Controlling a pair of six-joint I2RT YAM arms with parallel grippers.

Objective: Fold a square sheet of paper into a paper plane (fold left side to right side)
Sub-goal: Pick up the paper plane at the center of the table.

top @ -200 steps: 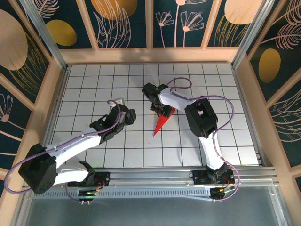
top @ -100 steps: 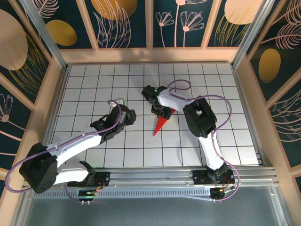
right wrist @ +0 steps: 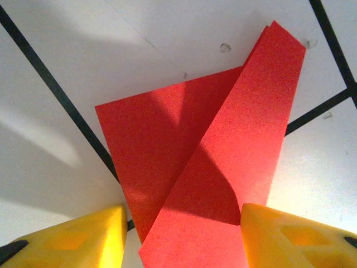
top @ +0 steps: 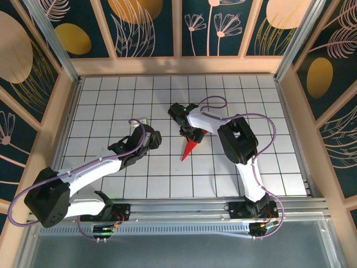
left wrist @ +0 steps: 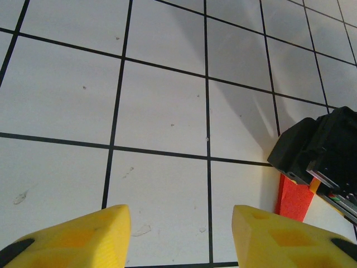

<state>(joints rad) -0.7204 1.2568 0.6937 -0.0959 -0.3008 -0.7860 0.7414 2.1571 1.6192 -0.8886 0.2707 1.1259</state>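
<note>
Late fold step: the paper plane [top: 189, 147] lies mid table [top: 106, 95], nose toward the arm bases. My right gripper [right wrist: 183, 237] straddles its wide tail, jaws apart, maybe pressing, hard to tell. My left gripper [left wrist: 179, 237] hangs open nearby. Next: crease the wing flap flat.

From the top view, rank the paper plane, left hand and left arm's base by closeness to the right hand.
1. paper plane, directly beneath the right hand.
2. left hand, off to its left.
3. left arm's base, at the near edge.
</note>
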